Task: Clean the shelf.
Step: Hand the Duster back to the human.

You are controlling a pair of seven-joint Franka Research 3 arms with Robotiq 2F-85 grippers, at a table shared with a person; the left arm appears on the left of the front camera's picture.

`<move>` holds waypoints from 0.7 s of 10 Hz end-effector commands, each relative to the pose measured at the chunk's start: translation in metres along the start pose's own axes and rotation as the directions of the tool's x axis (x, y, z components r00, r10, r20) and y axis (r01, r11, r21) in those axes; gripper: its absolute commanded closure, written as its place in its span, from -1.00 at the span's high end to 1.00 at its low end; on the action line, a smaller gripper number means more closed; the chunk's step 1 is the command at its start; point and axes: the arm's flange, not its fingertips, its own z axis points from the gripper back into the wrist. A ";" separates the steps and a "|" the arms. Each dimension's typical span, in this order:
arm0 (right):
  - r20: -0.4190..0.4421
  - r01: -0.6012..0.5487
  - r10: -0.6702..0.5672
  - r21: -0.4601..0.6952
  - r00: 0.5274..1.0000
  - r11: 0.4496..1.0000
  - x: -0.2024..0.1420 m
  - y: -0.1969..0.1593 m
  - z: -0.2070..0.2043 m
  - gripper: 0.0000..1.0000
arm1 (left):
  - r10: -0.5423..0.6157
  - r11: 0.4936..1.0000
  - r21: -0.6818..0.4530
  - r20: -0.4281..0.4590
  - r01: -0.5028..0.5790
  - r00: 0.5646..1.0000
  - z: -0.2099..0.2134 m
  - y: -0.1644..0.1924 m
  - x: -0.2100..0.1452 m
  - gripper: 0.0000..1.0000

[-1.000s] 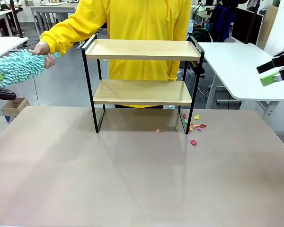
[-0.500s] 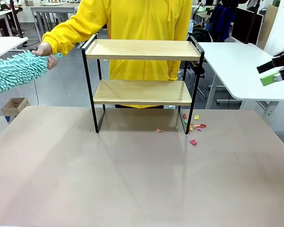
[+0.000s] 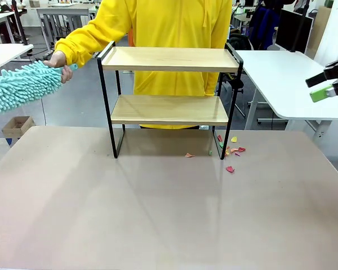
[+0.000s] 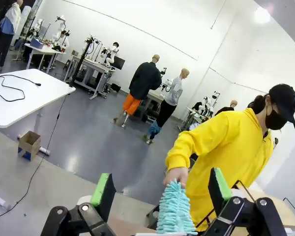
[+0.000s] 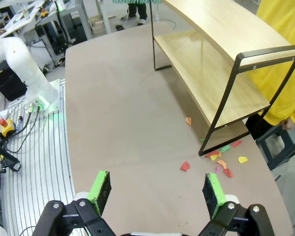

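Ahead of the right gripper (image 5: pixel 155 191), whose jaws stand wide apart and empty, the shelf (image 5: pixel 221 64) sits on the brown table (image 5: pixel 128 123), well apart from the fingers, with bright paper scraps (image 5: pixel 221 160) scattered by its nearer foot. It looks light but rigid: thin black frame, two pale boards, likely to skid or tip if pushed high, so the looped side rail or a lower upright seems the safest hold. Beyond the left gripper (image 4: pixel 160 189), also spread wide and holding nothing, a person's hand (image 4: pixel 175 175) grips the teal duster (image 4: pixel 174 211), which hangs between the green pads without touching them. Its lower end is cut off at the picture's edge, and in the front view the duster (image 3: pixel 19 85) runs off the side. Whether dust lies on the boards is too fine to tell.
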 end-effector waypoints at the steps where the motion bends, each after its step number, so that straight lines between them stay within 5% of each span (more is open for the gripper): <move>1: 0.004 -0.008 0.008 0.004 1.000 1.000 0.000 -0.001 0.001 1.00 | -0.005 1.000 -0.005 0.000 0.005 1.000 0.001 -0.009 -0.007 1.00; 7: 0.004 -0.008 0.008 0.004 1.000 1.000 0.000 -0.001 0.001 1.00 | -0.005 1.000 -0.005 0.000 0.005 1.000 0.001 -0.009 -0.007 1.00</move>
